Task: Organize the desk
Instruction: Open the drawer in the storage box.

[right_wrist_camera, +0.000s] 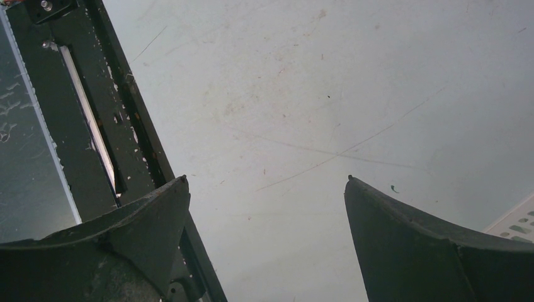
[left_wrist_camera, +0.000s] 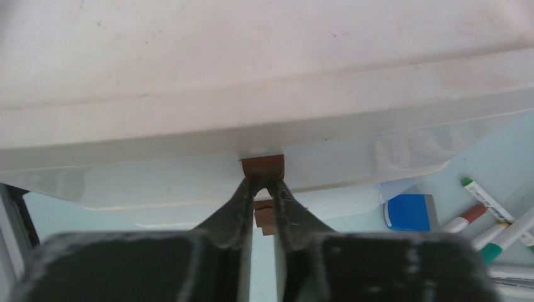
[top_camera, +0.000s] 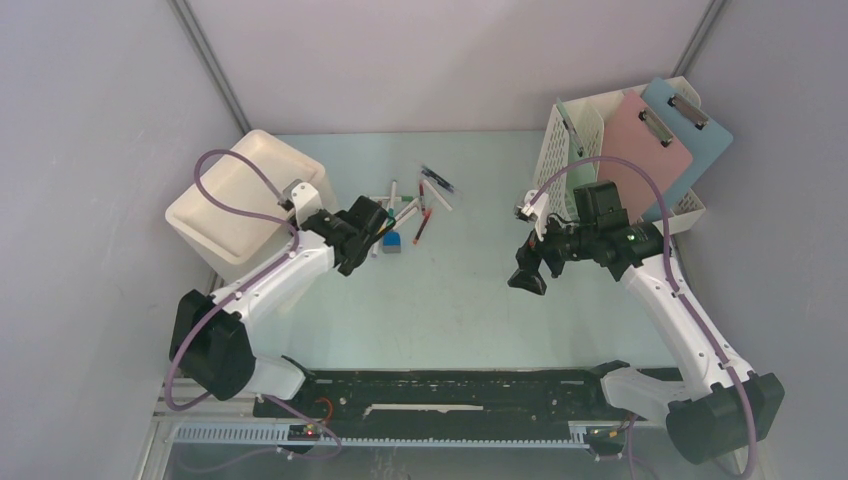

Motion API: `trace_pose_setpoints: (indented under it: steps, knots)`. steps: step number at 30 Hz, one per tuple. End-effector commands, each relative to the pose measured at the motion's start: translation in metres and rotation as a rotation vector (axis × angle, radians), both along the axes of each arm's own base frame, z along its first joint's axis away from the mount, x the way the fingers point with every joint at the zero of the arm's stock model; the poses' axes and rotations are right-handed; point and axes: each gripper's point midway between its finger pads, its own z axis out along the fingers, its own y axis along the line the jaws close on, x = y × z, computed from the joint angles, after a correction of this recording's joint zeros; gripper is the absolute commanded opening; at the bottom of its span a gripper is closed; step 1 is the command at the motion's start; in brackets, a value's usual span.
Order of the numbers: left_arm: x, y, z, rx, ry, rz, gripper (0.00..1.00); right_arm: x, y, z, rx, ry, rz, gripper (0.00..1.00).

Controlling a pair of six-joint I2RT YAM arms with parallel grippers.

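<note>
Organised workspace: the desk [top_camera: 470,300], a flat pale mint-green tabletop, is enclosed by grey panels [top_camera: 430,60] and fronted by a black rail [top_camera: 450,385].

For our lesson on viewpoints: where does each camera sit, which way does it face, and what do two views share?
Top external: above and behind the robot, looking down on the desk; left arm and right arm show.
Left wrist: on the left arm, facing the white bin; left gripper pinches a small brown piece.
Right wrist: on the right arm, looking down at bare desk and black rail; open right gripper shows.
Shared: top and left wrist both show the bin, blue eraser and markers.
</note>
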Motion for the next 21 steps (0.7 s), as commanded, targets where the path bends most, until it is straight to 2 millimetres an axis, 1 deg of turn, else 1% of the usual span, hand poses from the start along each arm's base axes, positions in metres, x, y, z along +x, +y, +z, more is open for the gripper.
trace_pose_setpoints:
  steps: [1,2,5,11,15,21]
  knots:
    - [0.002,0.012,0.019,0.037,-0.078,0.040,0.07,0.003,0.002,0.011,0.025,-0.042,0.007,1.00]
    - [0.001,0.013,0.018,0.032,-0.078,0.038,0.04,0.003,0.002,0.011,0.024,-0.041,0.006,1.00]
    - [-0.003,0.011,0.017,0.010,-0.072,0.021,0.00,0.003,0.002,0.011,0.024,-0.042,0.006,1.00]
    - [-0.010,-0.003,0.018,-0.049,-0.105,-0.055,0.00,0.003,0.002,0.010,0.024,-0.039,0.005,1.00]
    - [-0.015,-0.021,0.016,-0.097,-0.125,-0.128,0.00,0.004,0.001,0.012,0.026,-0.043,0.003,1.00]
    - [-0.018,-0.051,0.006,-0.148,-0.115,-0.226,0.00,0.003,0.001,0.013,0.030,-0.044,0.003,1.00]
